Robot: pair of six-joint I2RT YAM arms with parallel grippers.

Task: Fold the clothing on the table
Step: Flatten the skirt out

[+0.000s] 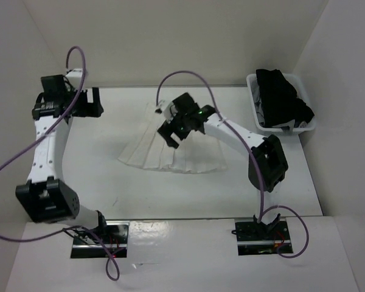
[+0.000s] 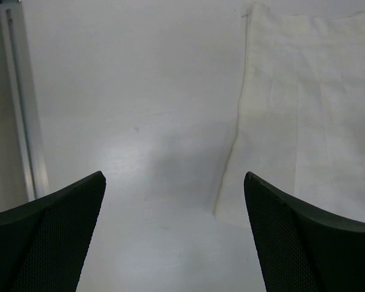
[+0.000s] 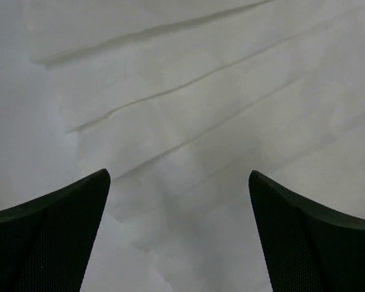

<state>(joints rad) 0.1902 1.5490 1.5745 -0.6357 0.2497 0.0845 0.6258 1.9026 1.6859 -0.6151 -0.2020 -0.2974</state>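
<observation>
Skirt: one white pleated skirt (image 1: 170, 157), spread flat like a fan in the middle of the table (image 1: 97, 173), with the narrow waistband toward the far side and the wide hem toward the arms
Arms: two, white with black joints, one on each side
Left gripper: the left gripper (image 2: 173, 182) hangs over bare tabletop at the far left, its jaws spread wide with nothing between them; it is apart from the skirt, whose straight side edge shows at the right of its wrist view
Right gripper: the right gripper (image 3: 179, 176) hangs over the upper part of the skirt, its jaws spread wide and holding nothing; pleats run slantwise beneath it
Rail: one thin metal rail (image 2: 18, 103) along the table's far edge
Basket: one small white plastic basket (image 1: 280, 130) at the far right corner
Black garments: a dark heap (image 1: 283, 97) fills the basket; the number of pieces cannot be told
Cables: two purple cables (image 1: 188, 74), one looping from each arm
Light: one small green light (image 1: 199, 111) on the right wrist
</observation>
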